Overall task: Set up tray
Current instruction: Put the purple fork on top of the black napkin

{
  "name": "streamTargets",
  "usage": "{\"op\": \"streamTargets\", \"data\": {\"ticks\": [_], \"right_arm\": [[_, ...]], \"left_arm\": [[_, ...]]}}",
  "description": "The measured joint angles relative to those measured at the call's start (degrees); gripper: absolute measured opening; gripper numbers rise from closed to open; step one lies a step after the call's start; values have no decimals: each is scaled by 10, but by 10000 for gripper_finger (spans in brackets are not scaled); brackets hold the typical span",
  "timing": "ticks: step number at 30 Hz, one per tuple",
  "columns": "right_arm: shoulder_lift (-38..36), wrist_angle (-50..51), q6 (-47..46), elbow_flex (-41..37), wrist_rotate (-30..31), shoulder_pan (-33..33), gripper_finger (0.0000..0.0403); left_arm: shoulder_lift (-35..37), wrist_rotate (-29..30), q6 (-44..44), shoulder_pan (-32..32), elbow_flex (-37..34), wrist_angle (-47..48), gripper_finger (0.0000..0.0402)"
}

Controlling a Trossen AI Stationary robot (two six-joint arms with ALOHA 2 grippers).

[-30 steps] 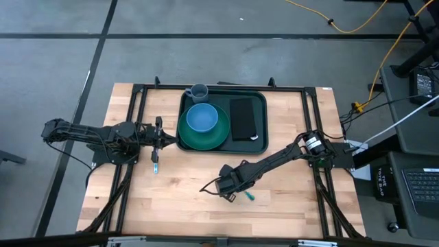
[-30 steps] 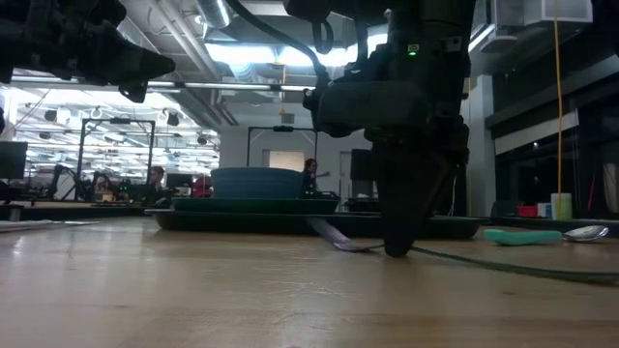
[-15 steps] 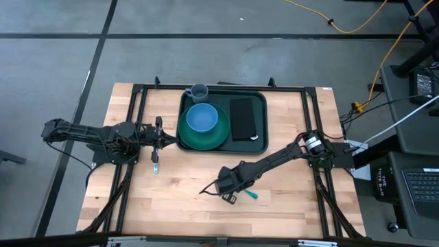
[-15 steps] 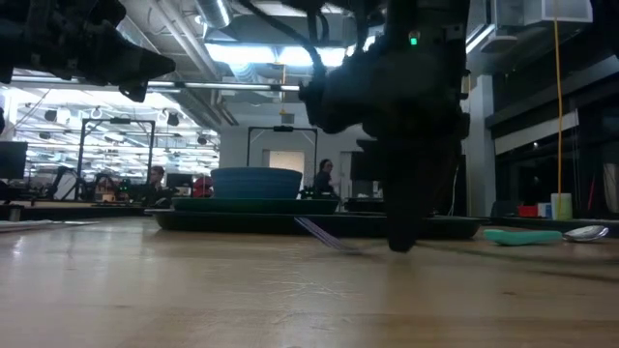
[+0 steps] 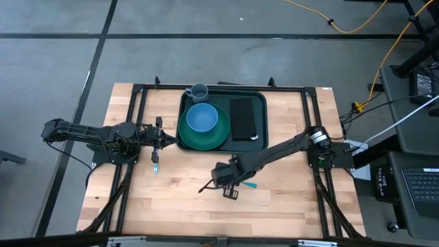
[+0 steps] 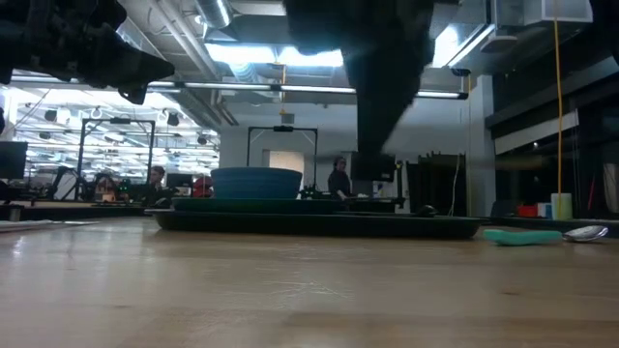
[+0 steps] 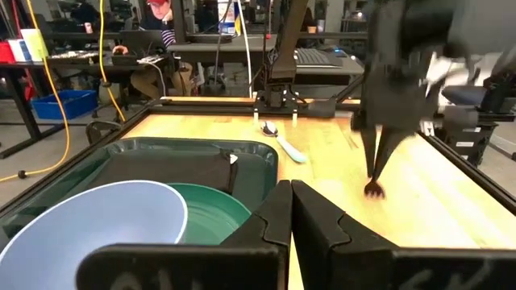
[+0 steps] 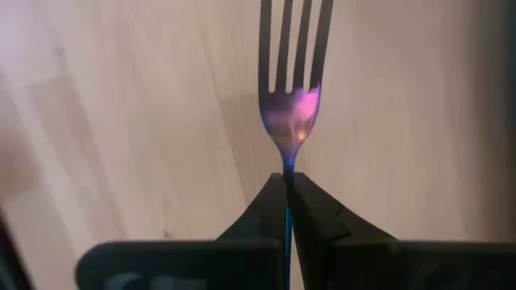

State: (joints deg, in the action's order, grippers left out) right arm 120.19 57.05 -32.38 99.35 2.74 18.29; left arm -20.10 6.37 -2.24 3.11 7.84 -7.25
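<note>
The dark green tray (image 5: pixel 263 113) lies at the table's far middle. It holds a green plate (image 5: pixel 209 139) with a blue bowl (image 5: pixel 201 118) and a black napkin (image 5: pixel 243 118). My right gripper (image 5: pixel 221 182) hangs above the near middle of the table, shut on a fork (image 8: pixel 288 89) with a teal handle (image 5: pixel 249 184). My left gripper (image 5: pixel 157 141) waits shut by the tray's left side, holding nothing. My right gripper pinches the fork's thin neck (image 8: pixel 288 171) just behind the tines, between its two fingers. It comes from above, pointing steeply down. The fork is clear of the table and tilted. Its tines (image 7: pixel 373 189) point down to the left, and its teal handle end sticks out to the right.
A grey cup (image 5: pixel 199 91) stands at the tray's far left corner. A spoon (image 7: pixel 280 138) with a teal handle lies on the wood beyond the tray's right side. A small blue thing (image 5: pixel 156 167) lies near my left gripper. Bare wood stretches along the near edge.
My right gripper has risen from the table and carried the fork up with it. The fork first lay flat, then tipped up, and now hangs clear. The gripper has rolled and drifted slightly toward the tray.
</note>
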Motion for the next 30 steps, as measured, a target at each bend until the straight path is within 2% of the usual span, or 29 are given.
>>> {"op": "streamTargets", "data": {"ticks": [6,10,20,26,30], "right_arm": [[-63,-2,85,0,36,-13,10],[-87,-37,139,-21,62,-15,10],[-137,-243,164,-186,69,-15,10],[-171,-400,175,-293,97,-15,10],[-184,-479,180,-337,100,-15,10]], "left_arm": [[0,0,0,0,0,-2,5],[0,0,-2,0,0,-2,2],[0,0,-1,0,0,-2,5],[0,0,0,0,0,-1,2],[0,0,0,0,0,4,5]]}}
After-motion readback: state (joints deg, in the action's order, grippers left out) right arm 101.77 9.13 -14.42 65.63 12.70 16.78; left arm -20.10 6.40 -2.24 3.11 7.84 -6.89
